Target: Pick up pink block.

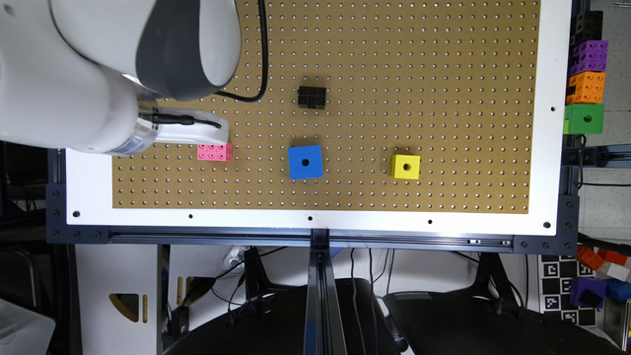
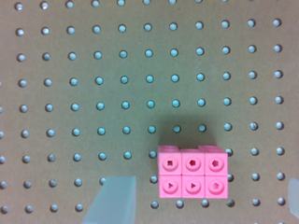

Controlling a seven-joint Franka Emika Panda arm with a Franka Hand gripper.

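Note:
The pink block [image 1: 215, 152] lies flat on the brown pegboard [image 1: 419, 54] toward the exterior view's left, two rows of three linked cubes. My gripper [image 1: 209, 132] hovers right above it, the white part partly covering its far side. In the wrist view the pink block [image 2: 192, 172] sits between my two translucent fingers [image 2: 114, 201], farther from the one that barely shows at the frame's edge. My gripper [image 2: 204, 189] is open and neither finger touches the block.
A blue cube [image 1: 305, 161] stands at the board's middle, a yellow cube [image 1: 406, 166] to the exterior view's right of it, a black block [image 1: 312, 97] farther back. Purple [image 1: 589, 56], orange [image 1: 585, 88] and green [image 1: 584, 118] blocks stack beyond the right edge.

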